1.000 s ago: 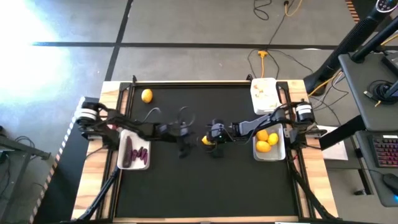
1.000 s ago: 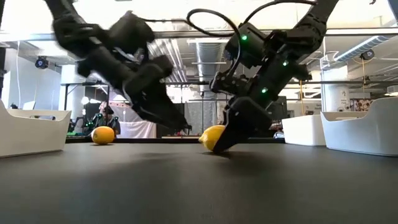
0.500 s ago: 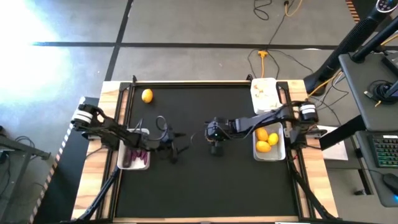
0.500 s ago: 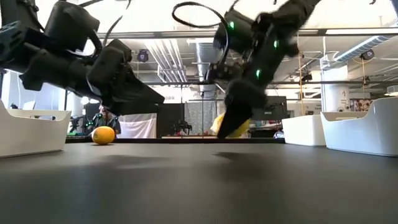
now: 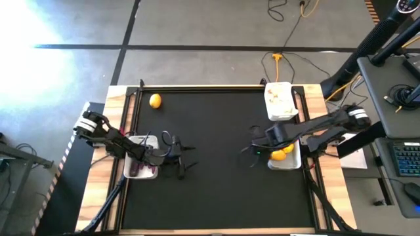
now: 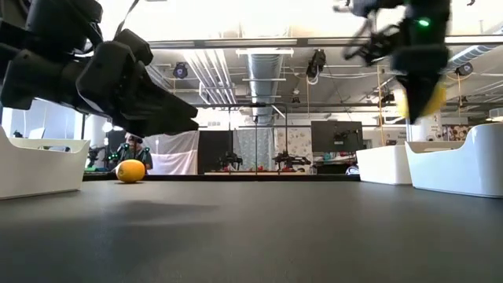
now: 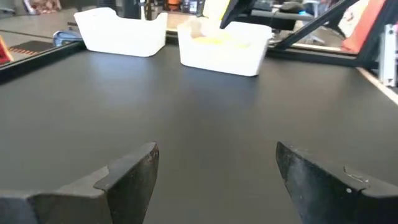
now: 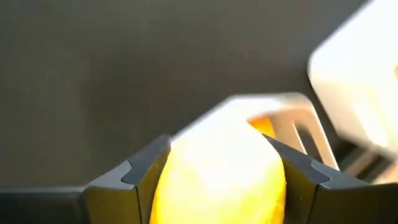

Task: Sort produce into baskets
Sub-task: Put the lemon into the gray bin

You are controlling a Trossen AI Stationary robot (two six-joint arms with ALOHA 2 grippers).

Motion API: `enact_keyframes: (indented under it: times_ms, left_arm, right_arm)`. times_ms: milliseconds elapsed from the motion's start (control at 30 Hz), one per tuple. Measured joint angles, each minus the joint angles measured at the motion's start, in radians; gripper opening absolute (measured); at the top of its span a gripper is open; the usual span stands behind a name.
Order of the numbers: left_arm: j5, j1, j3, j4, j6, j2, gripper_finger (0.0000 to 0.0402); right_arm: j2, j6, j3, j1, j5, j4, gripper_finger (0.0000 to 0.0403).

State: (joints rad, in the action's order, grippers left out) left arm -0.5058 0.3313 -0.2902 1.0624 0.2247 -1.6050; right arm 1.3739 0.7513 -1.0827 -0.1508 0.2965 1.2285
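The right gripper point(image 8: 217, 180) hung clamped at three o'clock; the left gripper point(image 7: 214, 177) gaped at nine.

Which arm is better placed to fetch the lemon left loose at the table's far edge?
Left, probably. The left gripper hangs open and empty, on the same side as the loose lemon. The right gripper is shut on a lemon over the basket of lemons.

Overhead camera looks straight down; low camera faces level across the black table point(image 5: 216, 190), which both share.
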Motion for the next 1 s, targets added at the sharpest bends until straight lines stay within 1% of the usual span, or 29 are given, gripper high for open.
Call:
enact_keyframes:
  times_ms: [67,167,233,333,433,500,567,667,767,867,1000]
  left_arm:
    - [0.035,-0.001,0.003,0.002,-0.003,0.011,0.0306]
    - [0.058,-0.002,0.008,-0.014,-0.003,0.047,0.0306]
    - [0.071,-0.008,0.010,-0.069,0.004,0.096,0.0306]
    - [0.077,-0.037,0.011,-0.215,0.042,0.203,0.0306]
    - [0.077,-0.088,0.010,-0.371,0.072,0.336,0.0306]
    - [0.075,-0.133,-0.002,-0.509,0.101,0.419,0.0306]
    - [0.073,-0.186,-0.029,-0.682,0.141,0.490,0.0306]
    - [0.063,-0.280,-0.120,-0.977,0.174,0.553,0.0306]
    - [0.044,-0.375,-0.254,-1.213,0.180,0.562,0.0306]
    - [0.040,-0.500,-0.387,-1.378,0.184,0.531,0.0306]
    - [0.047,-0.730,-0.515,-1.584,0.200,0.448,0.0306]
  right_arm:
    - [-0.042,0.068,0.062,0.000,-0.005,0.025,0.0210]
    - [-0.095,0.129,0.146,0.002,-0.007,0.030,0.0212]
    - [-0.116,0.154,0.190,0.007,-0.007,0.031,0.0217]
    - [-0.132,0.173,0.242,0.025,-0.011,0.034,0.0222]
    - [-0.137,0.173,0.278,0.046,-0.014,0.035,0.0224]
    - [-0.133,0.172,0.292,0.055,-0.020,0.038,0.0227]
    - [-0.126,0.152,0.296,0.060,-0.039,0.043,0.0236]
    - [-0.121,0.123,0.290,0.060,-0.049,0.071,0.0262]
    - [-0.123,0.112,0.259,0.060,-0.049,0.114,0.0298]
    - [-0.128,0.112,0.203,0.057,-0.041,0.186,0.0336]
    - [-0.142,0.080,0.122,0.035,-0.021,0.192,0.0373]
